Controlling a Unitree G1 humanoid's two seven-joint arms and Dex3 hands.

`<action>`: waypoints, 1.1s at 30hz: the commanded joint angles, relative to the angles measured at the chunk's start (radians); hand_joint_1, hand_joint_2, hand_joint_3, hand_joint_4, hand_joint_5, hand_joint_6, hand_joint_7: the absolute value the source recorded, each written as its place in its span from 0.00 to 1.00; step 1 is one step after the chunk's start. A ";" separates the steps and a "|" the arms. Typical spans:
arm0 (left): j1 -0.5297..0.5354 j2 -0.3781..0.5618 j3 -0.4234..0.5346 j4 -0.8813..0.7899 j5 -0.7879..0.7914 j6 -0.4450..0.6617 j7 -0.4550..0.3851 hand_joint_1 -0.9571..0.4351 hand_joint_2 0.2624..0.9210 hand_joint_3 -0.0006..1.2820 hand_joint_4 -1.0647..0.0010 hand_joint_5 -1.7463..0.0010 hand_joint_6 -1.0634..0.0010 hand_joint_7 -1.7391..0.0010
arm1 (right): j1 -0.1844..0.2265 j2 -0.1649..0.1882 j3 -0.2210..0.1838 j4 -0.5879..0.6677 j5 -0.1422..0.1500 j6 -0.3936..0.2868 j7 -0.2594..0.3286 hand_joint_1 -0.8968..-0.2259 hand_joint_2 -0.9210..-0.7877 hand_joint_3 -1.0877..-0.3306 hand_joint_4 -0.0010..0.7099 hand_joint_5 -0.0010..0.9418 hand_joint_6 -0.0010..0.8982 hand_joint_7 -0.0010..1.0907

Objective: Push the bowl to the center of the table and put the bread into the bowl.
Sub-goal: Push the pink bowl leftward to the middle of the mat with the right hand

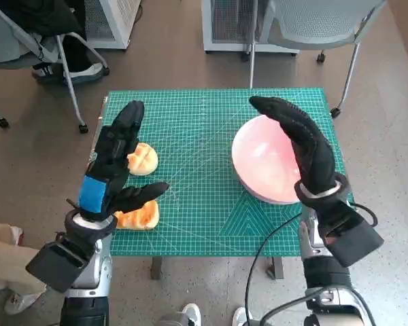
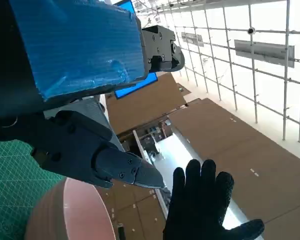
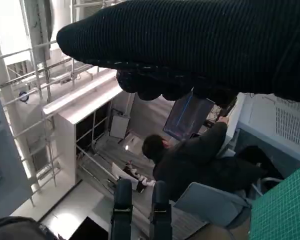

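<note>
A pink bowl (image 1: 265,163) sits on the right half of the green cutting mat (image 1: 204,122); its rim also shows in the left wrist view (image 2: 70,215). My right hand (image 1: 302,146) is raised over the bowl's right side, fingers stretched out and holding nothing; the glove (image 2: 205,205) shows in the left wrist view too. Two pieces of bread lie at the mat's left: one (image 1: 143,160) further back, one (image 1: 137,216) near the front edge. My left hand (image 1: 115,166) hovers above them, fingers apart, thumb over the near bread, holding nothing.
Chair legs (image 1: 71,81) stand beyond the table's back left and another chair (image 1: 326,27) at the back right. A cable (image 1: 272,238) hangs by my right forearm. A person (image 3: 190,160) sits in the right wrist view. Someone's shoe (image 1: 190,316) is below the front edge.
</note>
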 commanded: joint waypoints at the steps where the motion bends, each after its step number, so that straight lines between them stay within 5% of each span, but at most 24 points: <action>1: -0.011 -0.002 -0.007 -0.002 0.001 -0.001 0.006 0.28 1.00 0.04 0.97 1.00 1.00 0.82 | 0.027 -0.008 0.001 -0.002 -0.002 0.020 0.000 0.63 0.00 0.54 0.22 0.00 0.00 0.47; 21: -0.014 -0.003 -0.012 0.010 0.001 -0.006 0.008 0.28 1.00 0.04 0.96 1.00 1.00 0.80 | 0.037 -0.010 0.006 -0.021 0.022 0.039 0.019 0.63 0.00 0.54 0.22 0.00 0.00 0.47; 33: -0.022 -0.004 -0.015 0.030 0.000 -0.014 0.006 0.28 1.00 0.04 0.96 1.00 1.00 0.80 | 0.037 -0.017 0.000 -0.029 0.013 0.045 0.013 0.64 0.00 0.54 0.22 0.00 0.00 0.47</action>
